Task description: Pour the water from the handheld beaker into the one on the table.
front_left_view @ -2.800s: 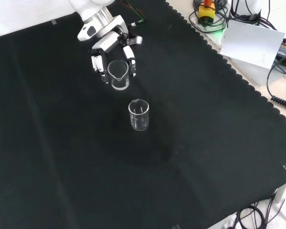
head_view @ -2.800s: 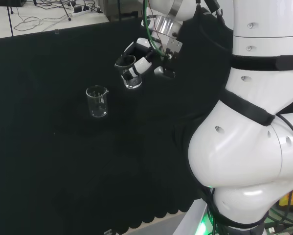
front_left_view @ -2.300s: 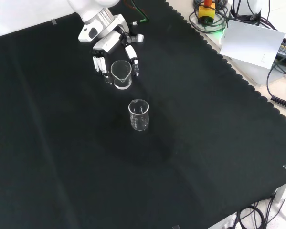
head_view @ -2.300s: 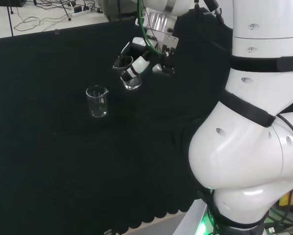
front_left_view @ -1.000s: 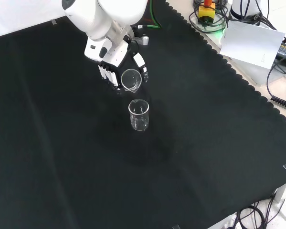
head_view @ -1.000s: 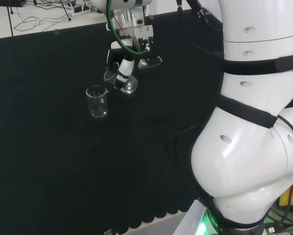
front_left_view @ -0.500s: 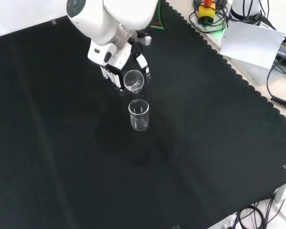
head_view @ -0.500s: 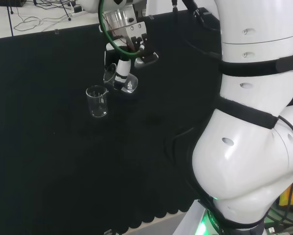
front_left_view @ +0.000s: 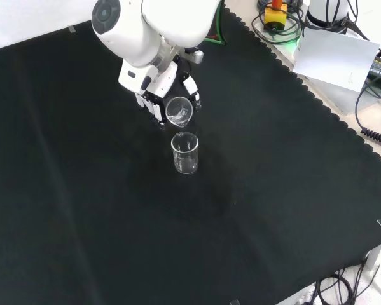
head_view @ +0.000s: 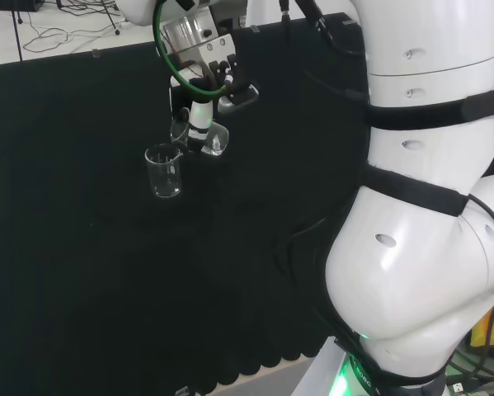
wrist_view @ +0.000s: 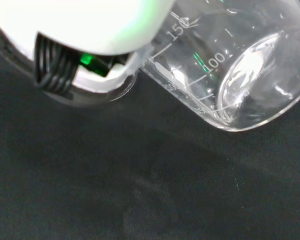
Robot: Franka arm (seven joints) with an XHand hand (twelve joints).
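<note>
Fingers (front_left_view: 157, 109) clasp tilted beaker (front_left_view: 179, 110), rim just above table beaker (front_left_view: 184, 152).

Held beaker (front_left_view: 179, 111) just behind (front view) table beaker (front_left_view: 185, 153).

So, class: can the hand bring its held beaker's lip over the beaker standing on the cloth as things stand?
Probably yes: the hand holds the tilted beaker just beside the standing beaker, with nothing between them.
</note>
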